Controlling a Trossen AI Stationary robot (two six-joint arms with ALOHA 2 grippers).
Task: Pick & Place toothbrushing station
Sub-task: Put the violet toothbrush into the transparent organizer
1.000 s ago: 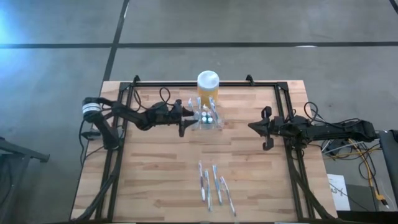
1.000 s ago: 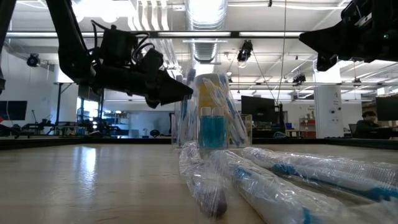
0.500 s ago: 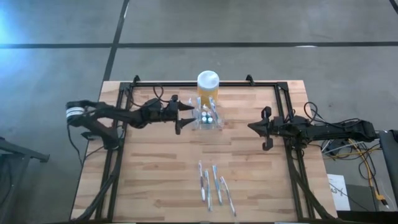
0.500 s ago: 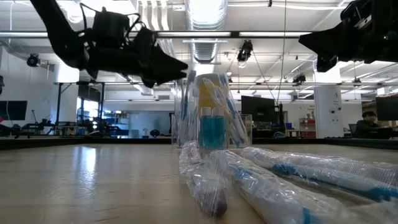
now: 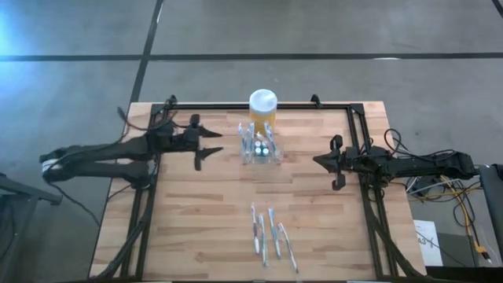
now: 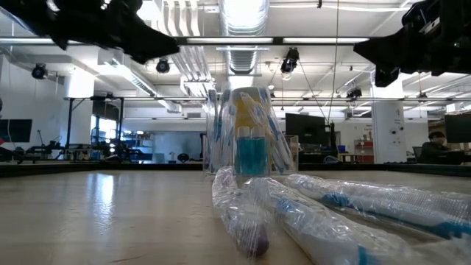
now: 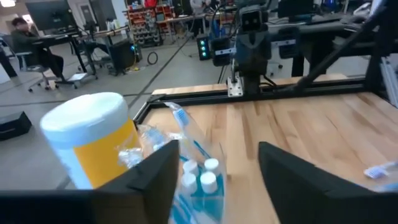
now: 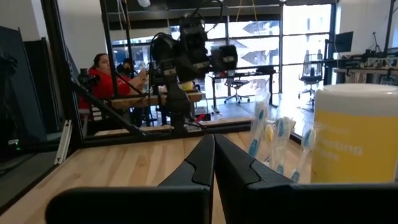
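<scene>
The toothbrushing station (image 5: 260, 148) is a small clear holder with wrapped toothbrushes and small blue bottles with white caps. It stands upright on the table, just on the near side of the yellow jar with a white lid (image 5: 262, 106). It also shows in the low view (image 6: 246, 140) and in the left wrist view (image 7: 194, 177). My left gripper (image 5: 211, 148) is open and empty, left of the station and above the table; its fingers stand wide apart in its wrist view (image 7: 217, 180). My right gripper (image 5: 317, 161) is shut and empty, right of the station (image 8: 213, 149).
Several wrapped toothbrushes (image 5: 271, 236) lie on the near middle of the table, close to the low camera (image 6: 316, 213). A black metal frame (image 5: 236, 104) runs along the table's far and side edges. People sit in the room beyond (image 8: 102, 78).
My left gripper has drawn back from the station toward the table's left edge and has risen. The station and the jar have stayed where they were.
</scene>
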